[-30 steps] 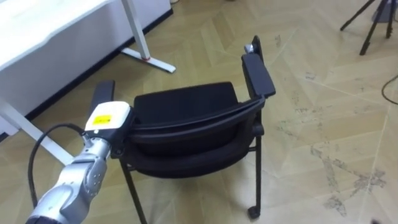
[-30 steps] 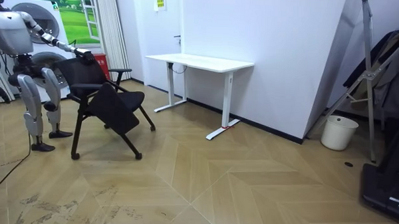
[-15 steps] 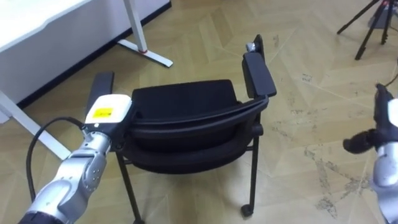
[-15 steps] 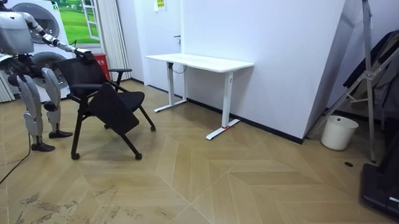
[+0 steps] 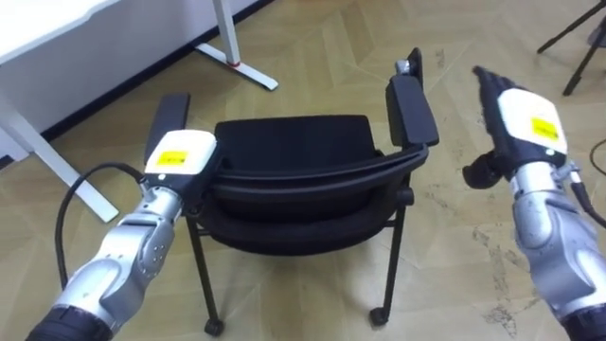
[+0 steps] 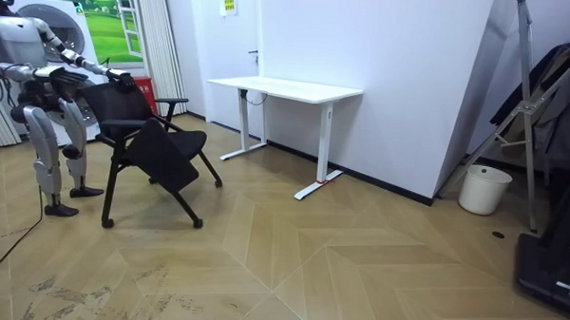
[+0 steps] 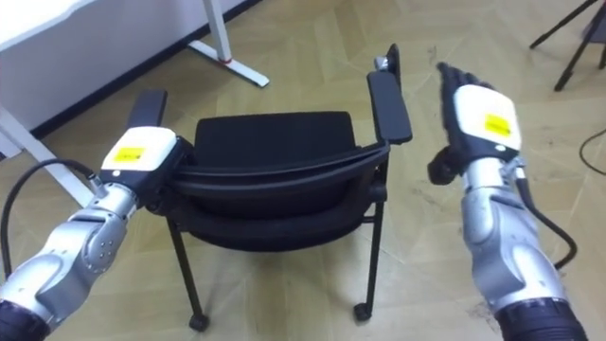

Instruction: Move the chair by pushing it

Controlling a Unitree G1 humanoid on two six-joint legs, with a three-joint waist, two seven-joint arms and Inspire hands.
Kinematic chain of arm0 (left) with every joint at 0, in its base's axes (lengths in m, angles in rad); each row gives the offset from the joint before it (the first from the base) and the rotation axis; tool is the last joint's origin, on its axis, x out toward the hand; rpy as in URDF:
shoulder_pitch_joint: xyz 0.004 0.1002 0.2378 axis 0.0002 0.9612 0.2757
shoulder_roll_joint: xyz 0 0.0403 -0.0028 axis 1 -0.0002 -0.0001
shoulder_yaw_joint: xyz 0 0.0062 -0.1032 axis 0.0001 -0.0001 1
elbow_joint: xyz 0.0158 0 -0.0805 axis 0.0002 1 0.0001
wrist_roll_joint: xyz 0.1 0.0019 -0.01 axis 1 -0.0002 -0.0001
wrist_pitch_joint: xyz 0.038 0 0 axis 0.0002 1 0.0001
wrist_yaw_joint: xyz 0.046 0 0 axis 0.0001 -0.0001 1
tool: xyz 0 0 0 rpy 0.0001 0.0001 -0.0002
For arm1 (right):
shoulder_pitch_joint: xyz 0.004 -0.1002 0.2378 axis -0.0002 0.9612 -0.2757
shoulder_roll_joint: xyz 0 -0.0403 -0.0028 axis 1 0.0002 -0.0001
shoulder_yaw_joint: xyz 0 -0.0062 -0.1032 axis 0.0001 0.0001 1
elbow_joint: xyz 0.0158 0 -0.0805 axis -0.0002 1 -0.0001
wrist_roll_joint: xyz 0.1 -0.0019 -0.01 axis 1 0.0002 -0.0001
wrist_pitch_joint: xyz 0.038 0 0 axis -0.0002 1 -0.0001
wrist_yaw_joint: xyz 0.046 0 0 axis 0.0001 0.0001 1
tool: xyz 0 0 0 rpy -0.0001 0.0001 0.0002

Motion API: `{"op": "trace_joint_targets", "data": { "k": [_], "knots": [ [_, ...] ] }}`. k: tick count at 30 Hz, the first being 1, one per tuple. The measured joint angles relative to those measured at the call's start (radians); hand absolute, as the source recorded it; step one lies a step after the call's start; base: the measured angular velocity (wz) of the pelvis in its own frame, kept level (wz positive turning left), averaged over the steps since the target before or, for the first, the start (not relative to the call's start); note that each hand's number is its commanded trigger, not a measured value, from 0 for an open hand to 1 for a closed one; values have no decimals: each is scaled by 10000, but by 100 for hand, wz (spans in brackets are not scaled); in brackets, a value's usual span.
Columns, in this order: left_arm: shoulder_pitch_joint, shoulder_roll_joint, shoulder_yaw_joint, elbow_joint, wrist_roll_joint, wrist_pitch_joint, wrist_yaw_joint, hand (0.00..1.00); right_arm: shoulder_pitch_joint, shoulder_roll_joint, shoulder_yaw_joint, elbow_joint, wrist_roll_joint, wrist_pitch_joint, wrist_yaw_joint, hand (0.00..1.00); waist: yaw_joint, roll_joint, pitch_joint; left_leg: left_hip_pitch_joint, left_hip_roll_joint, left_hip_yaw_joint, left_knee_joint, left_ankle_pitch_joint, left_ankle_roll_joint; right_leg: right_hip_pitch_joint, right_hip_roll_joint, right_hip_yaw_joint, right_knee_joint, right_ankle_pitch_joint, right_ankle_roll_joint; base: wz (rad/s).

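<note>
Directly ahead, chair [image 5: 294, 152] at left hand [image 5: 178, 159].

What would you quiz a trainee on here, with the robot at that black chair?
1. True or false: the right hand grips the chair's armrest.
2. Which hand is at the chair's backrest? A) left hand B) right hand C) neither
3. Fill in: beyond the chair stands a white ____.
Key: 1 false, it hangs open beside the armrest; 2 A; 3 desk.
</note>
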Motion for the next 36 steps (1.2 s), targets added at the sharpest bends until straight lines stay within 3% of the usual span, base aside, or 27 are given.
{"op": "trace_joint_targets", "data": {
  "k": [9,15,28,32,36],
  "knots": [
    [-393,-95,-189,394,0,-282,279,100,-20,115,630,-34,1,-77,432,0,250,-127,83,-20,2,35,0,2,4,-24,-8,16,11,0,0,0],
    [-512,-114,-189,415,10,-390,279,100,-65,121,819,-131,-240,-102,822,0,438,-158,80,-111,21,54,25,3,5,-139,-2,22,26,7,-11,-2],
    [-627,-155,-363,464,41,-480,362,100,-516,276,2260,-417,-899,-208,1589,0,596,-176,65,-98,20,10,7,4,4,-102,12,-9,14,11,-13,0],
    [-696,-215,-472,563,28,-468,365,100,-517,402,3049,-446,-908,-216,1890,0,613,-176,66,-15,11,-23,-12,4,4,14,4,-44,-24,15,-12,2],
    [-942,-343,-640,787,29,-520,370,100,-517,713,3152,-444,-1022,-255,1957,0,745,-171,71,-40,0,-95,-10,4,4,24,-9,-164,-37,16,-10,6]
  ]
}}
